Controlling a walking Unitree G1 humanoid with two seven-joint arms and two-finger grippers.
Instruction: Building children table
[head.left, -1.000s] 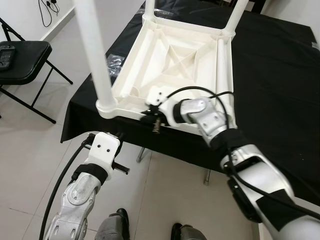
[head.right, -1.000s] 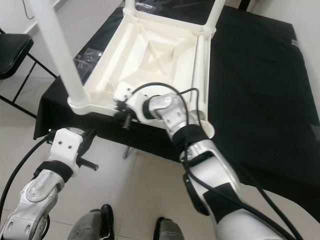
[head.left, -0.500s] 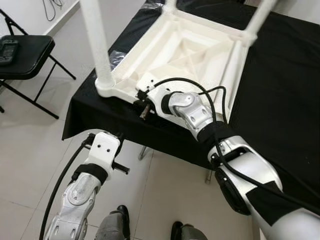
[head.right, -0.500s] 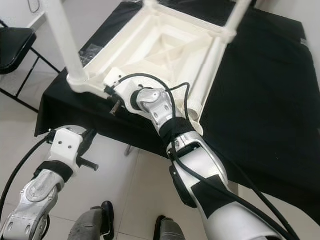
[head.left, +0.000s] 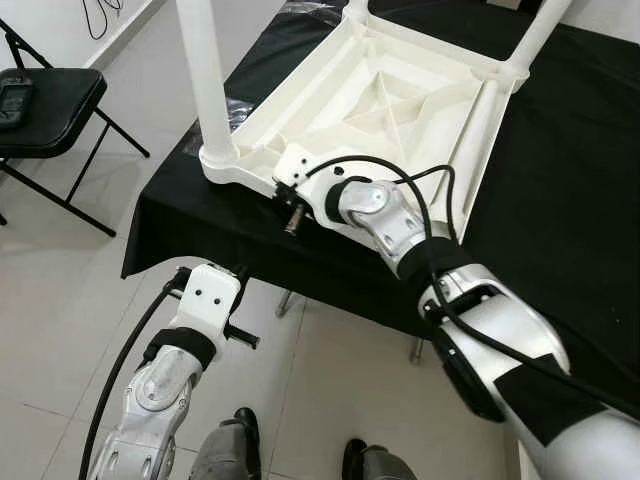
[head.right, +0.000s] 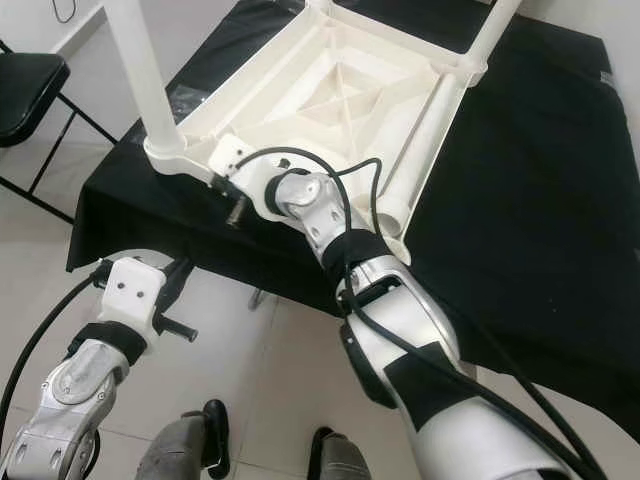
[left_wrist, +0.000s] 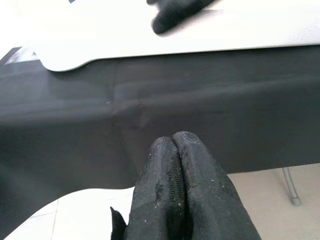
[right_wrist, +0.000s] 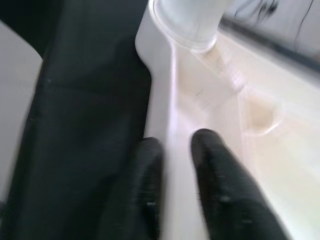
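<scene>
A white children's table (head.left: 400, 95) lies upside down on a bigger table covered in black cloth (head.left: 560, 190). One white leg (head.left: 208, 80) stands upright in its near left corner, and two more rise from the far corners. Another leg (head.right: 425, 140) lies along its right rim. My right gripper (right_wrist: 177, 140) is at the near rim, close to the upright leg, with one finger on each side of the rim, shut on it. My left gripper (left_wrist: 172, 140) is shut on nothing, low in front of the hanging cloth, below the white rim.
A black folding chair (head.left: 50, 105) with a dark device (head.left: 15, 105) on it stands on the tiled floor to the left. Clear plastic wrap (head.left: 235, 115) lies on the cloth beside the white table. A metal table foot (head.left: 415, 350) stands below the cloth's edge.
My right arm has reached farther out and to the left, still holding the near rim. The white table has turned a little on the cloth. The camera has stayed put. The left arm has stayed put.
</scene>
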